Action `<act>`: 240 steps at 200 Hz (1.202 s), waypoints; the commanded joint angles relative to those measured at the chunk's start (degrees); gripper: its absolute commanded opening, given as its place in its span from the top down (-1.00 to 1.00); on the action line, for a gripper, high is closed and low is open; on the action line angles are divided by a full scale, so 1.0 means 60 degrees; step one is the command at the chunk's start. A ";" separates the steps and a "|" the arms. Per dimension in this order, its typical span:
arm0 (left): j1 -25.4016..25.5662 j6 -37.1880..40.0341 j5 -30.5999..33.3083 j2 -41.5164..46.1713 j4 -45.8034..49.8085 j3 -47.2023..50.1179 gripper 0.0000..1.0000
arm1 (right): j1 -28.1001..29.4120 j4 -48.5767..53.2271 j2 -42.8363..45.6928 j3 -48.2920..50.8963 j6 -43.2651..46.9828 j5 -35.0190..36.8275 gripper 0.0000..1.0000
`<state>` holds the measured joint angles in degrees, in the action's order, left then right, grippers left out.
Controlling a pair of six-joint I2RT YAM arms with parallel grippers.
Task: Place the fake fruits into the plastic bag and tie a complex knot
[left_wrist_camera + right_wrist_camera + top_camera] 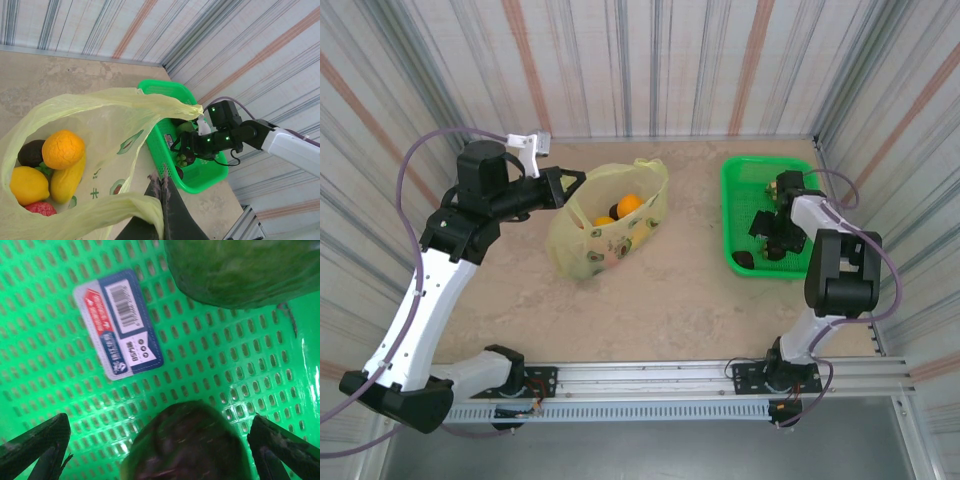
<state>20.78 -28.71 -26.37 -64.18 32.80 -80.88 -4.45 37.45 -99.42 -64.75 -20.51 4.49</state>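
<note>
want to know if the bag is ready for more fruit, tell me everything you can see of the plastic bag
The plastic bag is thin, translucent yellow-green film, crinkly, printed with small avocado-like pictures. It sits on the table left of the green basket, with its mouth wide open. The left gripper pinches its rim. Inside lie fake fruits: orange, yellow, dark and red.
</note>
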 commanded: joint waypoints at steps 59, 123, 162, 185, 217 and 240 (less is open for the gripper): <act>0.0061 0.0013 -0.0165 0.0016 -0.0272 0.0010 1.00 | 0.0055 -0.0015 -0.0550 0.0142 0.0079 0.0314 -0.47; 0.0060 -0.0014 -0.0133 -0.0015 -0.0258 -0.0011 1.00 | 0.0144 -0.0126 0.0749 0.0274 -0.0242 0.0095 -0.10; 0.0047 0.0057 -0.0067 -0.0035 -0.0168 -0.0043 1.00 | 0.0758 0.0028 0.2931 0.0052 -0.0365 -0.0932 -0.10; 0.0055 0.0097 -0.0014 -0.0038 -0.0122 -0.0070 1.00 | 0.1642 -0.0118 0.4122 -0.0056 0.0020 -0.2110 -0.12; 0.0061 0.0112 -0.0020 -0.0003 -0.0114 -0.0013 1.00 | 0.3694 0.0056 0.5120 -0.0680 0.0834 -0.3549 -0.12; 0.0053 0.0170 0.0028 -0.0008 -0.0051 -0.0010 1.00 | 0.5186 -0.0636 0.5351 -0.1060 0.0703 -0.4289 -0.11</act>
<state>20.78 -28.67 -26.35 -64.34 32.80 -80.88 19.90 35.73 -68.84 -68.25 -18.28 -13.41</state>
